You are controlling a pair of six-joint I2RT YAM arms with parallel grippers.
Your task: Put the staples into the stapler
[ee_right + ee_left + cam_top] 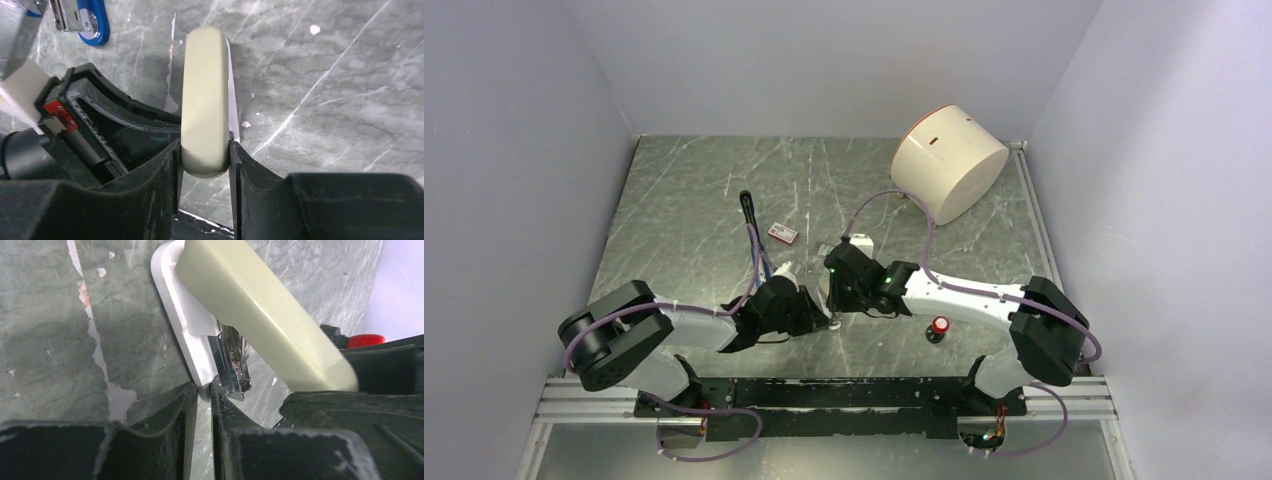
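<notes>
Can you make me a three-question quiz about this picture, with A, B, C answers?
1. Where is the big white tub? A) back right B) front left C) between the arms
2. What colour is the small knob's cap? A) green B) red C) yellow
3. What is the right claw doing? A) hanging open, empty B) holding a spoon C) squeezing the beige bar
Answers: 1 A, it lies by the far right corner; 2 B, the cap is red; 3 C, it pinches the bar's sides.

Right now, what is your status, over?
Right gripper shut on cream bar. Left gripper shut on its white base. Blue stapler and staple box lie apart, untouched.
</notes>
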